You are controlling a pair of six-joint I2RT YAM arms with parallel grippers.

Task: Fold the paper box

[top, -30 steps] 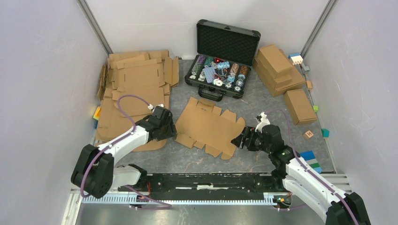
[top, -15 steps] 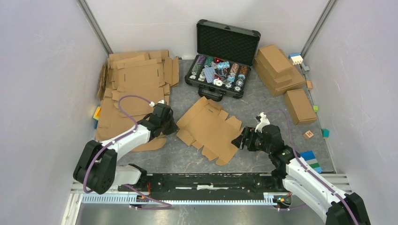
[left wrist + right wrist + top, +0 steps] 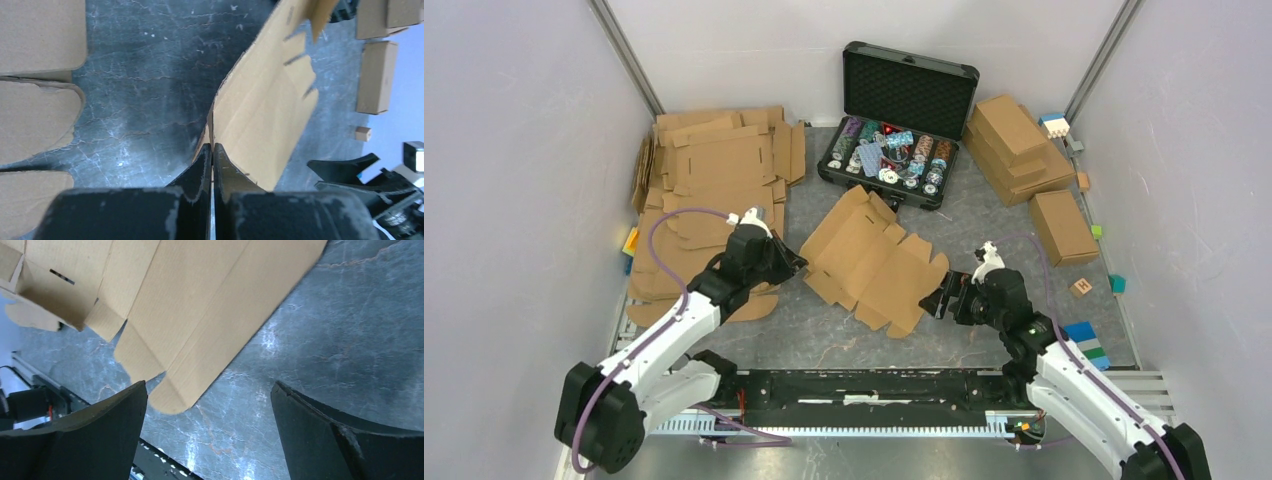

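Pinching paper box [image 3: 874,262] edge: left claw [image 3: 212,149] | right claw [image 3: 207,390]: spread wide

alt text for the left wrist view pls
The left tool is shut on an edge of the paper box, whose sheet rises tilted toward the upper right above the table. At left lie flat cardboard sheets.
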